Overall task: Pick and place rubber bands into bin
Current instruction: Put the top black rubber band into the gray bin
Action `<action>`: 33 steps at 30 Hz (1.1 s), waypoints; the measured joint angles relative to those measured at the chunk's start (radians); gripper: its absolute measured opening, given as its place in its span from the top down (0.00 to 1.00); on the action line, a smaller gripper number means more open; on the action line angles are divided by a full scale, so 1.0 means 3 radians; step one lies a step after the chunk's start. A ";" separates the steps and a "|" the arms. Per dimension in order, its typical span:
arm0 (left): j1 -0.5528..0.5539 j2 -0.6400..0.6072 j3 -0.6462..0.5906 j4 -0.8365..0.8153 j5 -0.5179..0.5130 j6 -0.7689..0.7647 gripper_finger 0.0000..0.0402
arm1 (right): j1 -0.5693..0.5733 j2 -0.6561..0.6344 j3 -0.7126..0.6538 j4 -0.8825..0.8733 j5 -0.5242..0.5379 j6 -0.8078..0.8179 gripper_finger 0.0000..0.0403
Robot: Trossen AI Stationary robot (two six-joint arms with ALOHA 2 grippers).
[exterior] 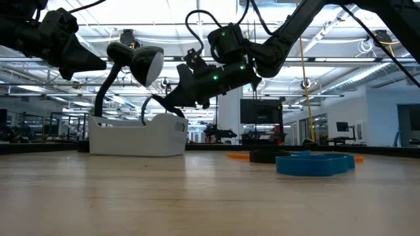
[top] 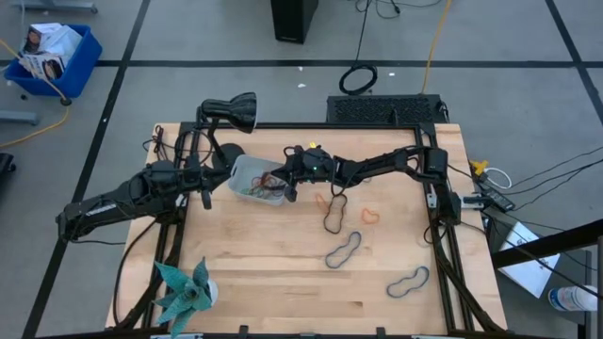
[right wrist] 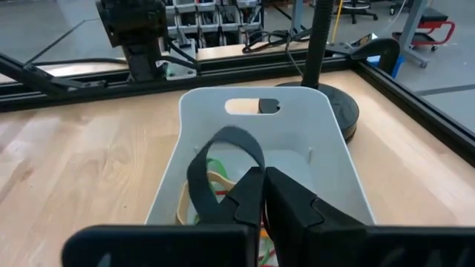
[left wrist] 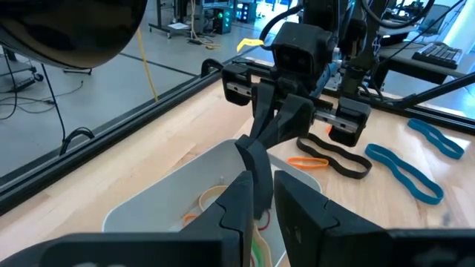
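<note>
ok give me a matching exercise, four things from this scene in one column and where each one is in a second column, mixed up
Things:
1. black rubber band
2. bin
3. desk lamp
4. right tool

Places or states:
A. at the table's far edge, behind the bin
B. hanging as a loop from closed fingers above the bin
C. on the table between the two arms, bands already inside
D. shut on the black band, over the bin's opening

Pairs: 1-B, 2-C, 3-A, 4-D

A robotics lab: taped concrete floor [top: 236,38], equipment racks [right wrist: 215,18], framed wooden workbench [top: 283,273]
</note>
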 joint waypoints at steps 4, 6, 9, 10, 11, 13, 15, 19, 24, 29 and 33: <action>0.0000 0.0000 0.0000 0.0001 0.0000 0.0000 0.84 | 0.0000 0.0000 0.0000 0.0004 0.0001 0.0000 0.96; 0.0000 0.0000 0.0000 0.0001 0.0000 0.0000 0.84 | 0.0001 0.0000 0.0000 0.0000 0.0001 -0.0001 0.96; 0.0000 0.0000 0.0000 0.0001 0.0000 0.0000 0.84 | 0.0001 0.0000 0.0000 0.0002 0.0000 -0.0001 0.96; -0.0001 0.0000 0.0000 0.0001 0.0000 0.0000 0.84 | 0.0001 0.0000 0.0000 0.0002 0.0001 -0.0001 0.96; 0.0000 0.0000 0.0000 0.0001 0.0000 0.0000 0.84 | 0.0001 0.0000 0.0000 0.0001 0.0001 -0.0001 0.95; 0.0000 0.0000 0.0000 0.0000 0.0000 0.0000 0.84 | 0.0001 0.0000 0.0000 0.0000 0.0000 -0.0001 0.95; -0.0001 0.0000 0.0000 0.0001 0.0000 0.0000 0.84 | 0.0001 0.0000 0.0000 0.0002 0.0000 -0.0011 0.95; 0.0000 0.0000 0.0000 0.0001 0.0000 0.0000 0.84 | 0.0001 0.0000 0.0000 0.0000 0.0000 -0.0070 0.95; 0.0000 0.0000 0.0000 0.0001 0.0000 0.0000 0.84 | 0.0001 0.0000 0.0000 0.0023 0.0001 -0.0075 0.95; 0.0000 0.0000 0.0000 0.0001 0.0000 0.0000 0.84 | 0.0001 0.0000 -0.0001 0.0070 0.0001 -0.0066 0.86; 0.0000 0.0000 0.0000 0.0001 0.0000 0.0000 0.84 | 0.0001 0.0000 -0.0001 0.0089 0.0001 -0.0065 0.77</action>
